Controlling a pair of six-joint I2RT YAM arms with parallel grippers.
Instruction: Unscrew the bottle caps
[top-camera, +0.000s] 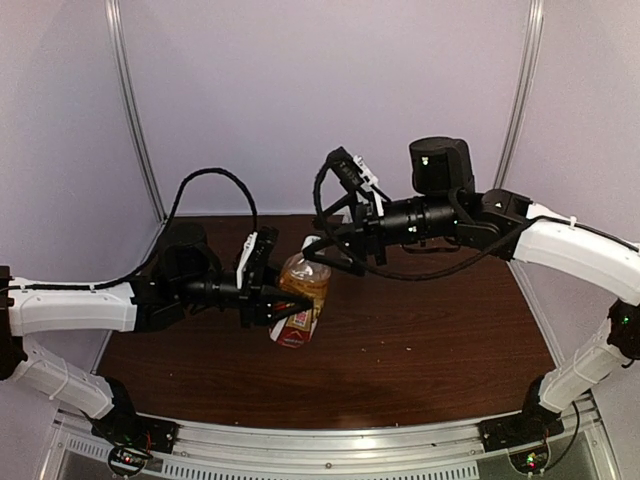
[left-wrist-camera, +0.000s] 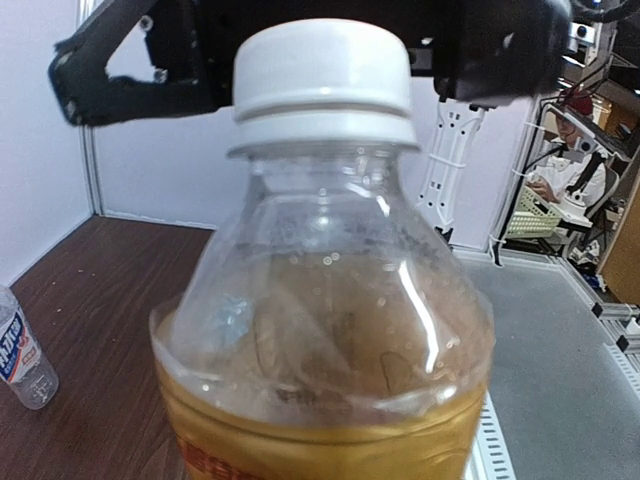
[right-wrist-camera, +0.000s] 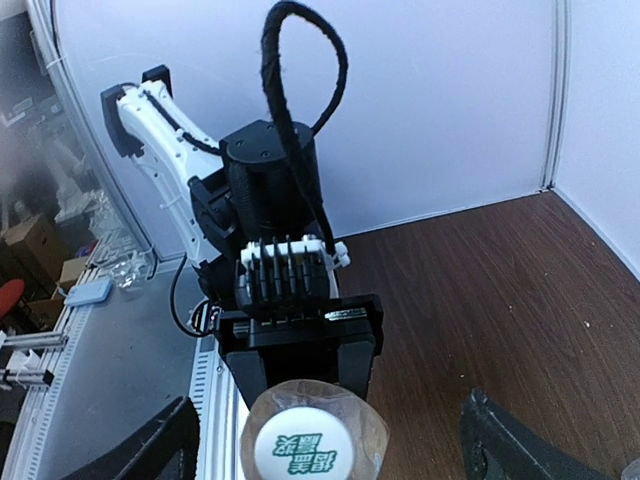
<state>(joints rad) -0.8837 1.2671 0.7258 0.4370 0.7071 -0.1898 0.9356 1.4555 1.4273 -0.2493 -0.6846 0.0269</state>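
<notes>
White cap (left-wrist-camera: 322, 65) of the amber bottle (left-wrist-camera: 320, 330) between the spread right jaws

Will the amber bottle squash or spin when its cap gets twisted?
Probably firm: the amber bottle looks mostly full of liquid. Its smooth clear wall might spin in the left gripper. The smooth-looking cap could slip.
</notes>
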